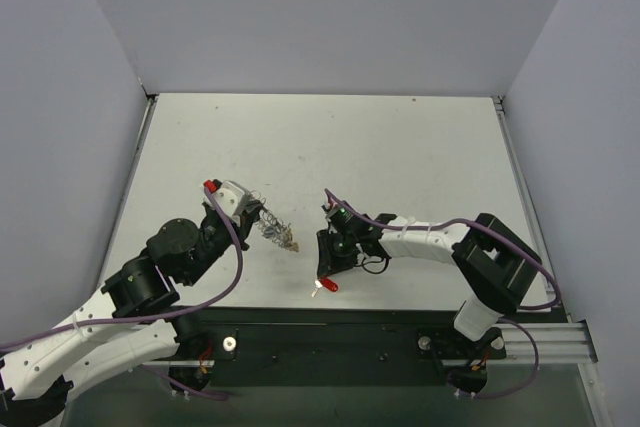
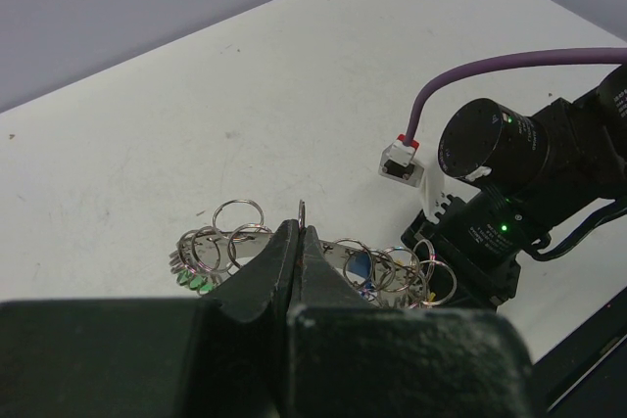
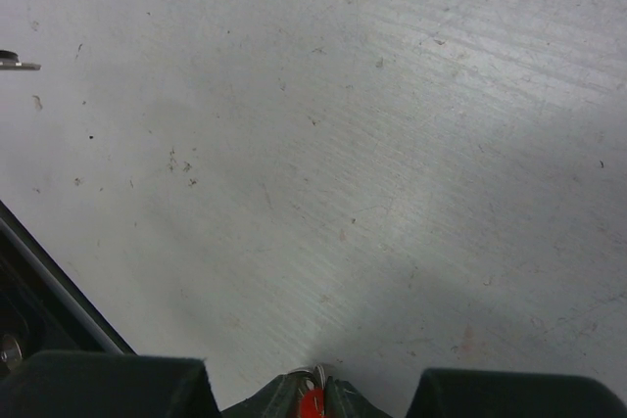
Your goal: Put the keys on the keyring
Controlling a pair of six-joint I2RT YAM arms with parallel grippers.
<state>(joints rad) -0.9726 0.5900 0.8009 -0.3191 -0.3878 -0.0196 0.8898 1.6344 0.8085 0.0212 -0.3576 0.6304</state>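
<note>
keyring pinched on the left, red key nipped on the right
the left gripper (image 2: 300, 242) is clamped tight on the keyring (image 1: 277, 231), left of centre over the white table (image 1: 400, 167), with a green key (image 2: 191, 281) and a blue key (image 2: 358, 266) on it. the right gripper (image 3: 315, 387) narrowly holds a red key (image 1: 327, 285) by the near edge.

1. Two robot arms: left arm (image 1: 150, 287), right arm (image 1: 430, 239).
2. One keyring (image 1: 275, 230).
3. One red-headed key (image 1: 326, 285).
4. One blue-headed key (image 2: 358, 265).
5. At least two green-headed keys (image 2: 191, 281); the exact count is unclear.
6. One table (image 1: 400, 157).
</note>
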